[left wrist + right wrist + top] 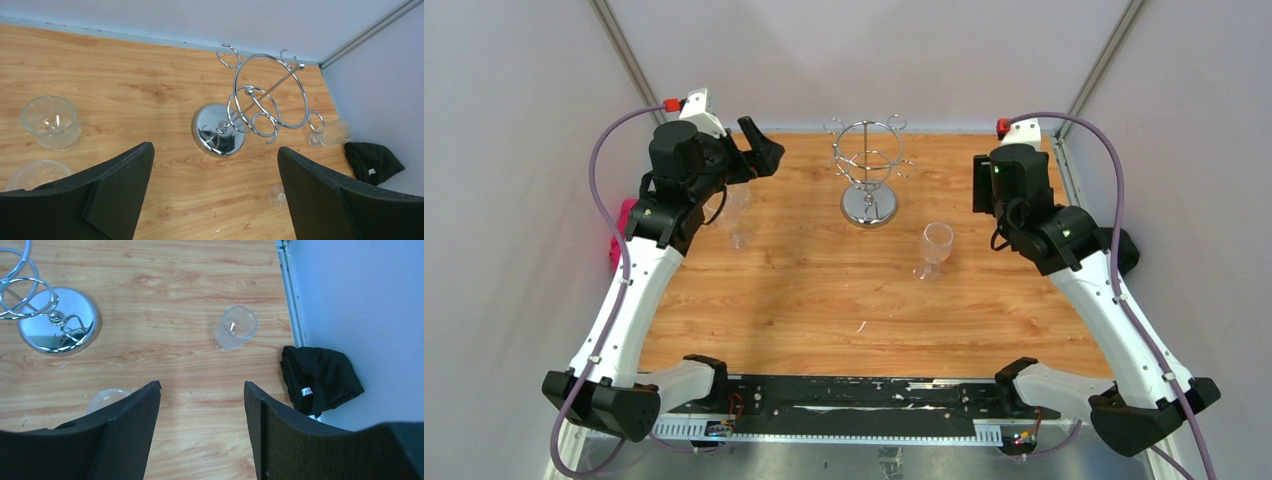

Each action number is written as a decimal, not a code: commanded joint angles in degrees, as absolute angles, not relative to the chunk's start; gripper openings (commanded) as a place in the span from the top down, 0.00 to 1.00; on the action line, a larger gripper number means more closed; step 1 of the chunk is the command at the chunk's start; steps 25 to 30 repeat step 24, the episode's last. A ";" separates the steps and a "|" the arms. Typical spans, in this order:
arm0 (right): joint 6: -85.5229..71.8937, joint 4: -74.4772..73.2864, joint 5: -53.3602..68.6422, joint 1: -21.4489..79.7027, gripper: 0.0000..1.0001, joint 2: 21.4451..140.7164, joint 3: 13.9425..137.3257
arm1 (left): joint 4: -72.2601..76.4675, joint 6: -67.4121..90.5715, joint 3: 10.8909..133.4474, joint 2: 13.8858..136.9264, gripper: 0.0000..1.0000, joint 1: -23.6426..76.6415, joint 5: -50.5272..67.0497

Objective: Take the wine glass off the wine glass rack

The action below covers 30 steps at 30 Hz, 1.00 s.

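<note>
The chrome wine glass rack (869,180) stands at the back middle of the wooden table; no glass hangs on its hooks. It also shows in the left wrist view (250,107) and its mirrored base in the right wrist view (59,322). One clear wine glass (935,248) stands upright right of the rack. A second glass (738,212) stands by my left arm, and also shows in the left wrist view (50,122). A third glass (235,328) stands near the right edge. My left gripper (764,150) (214,148) and right gripper (982,188) (202,384) are open and empty, held above the table.
A black cloth (320,377) lies off the table's right edge, and shows in the left wrist view (372,160). A pink object (621,235) sits past the left edge. Grey walls close in the back and sides.
</note>
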<state>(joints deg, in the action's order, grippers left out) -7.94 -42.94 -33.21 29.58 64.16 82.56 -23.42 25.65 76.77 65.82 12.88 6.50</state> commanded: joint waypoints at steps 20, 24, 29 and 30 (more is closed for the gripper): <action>-8.44 -40.51 -38.99 30.23 0.33 62.82 79.13 | -24.21 24.79 76.76 64.82 0.00 13.18 5.92; -8.68 -40.52 -39.34 30.23 0.31 63.04 79.19 | -24.28 24.70 76.74 64.79 0.00 13.18 5.85; -8.68 -40.52 -39.34 30.23 0.31 63.04 79.19 | -24.28 24.70 76.74 64.79 0.00 13.18 5.85; -8.68 -40.52 -39.34 30.23 0.31 63.04 79.19 | -24.28 24.70 76.74 64.79 0.00 13.18 5.85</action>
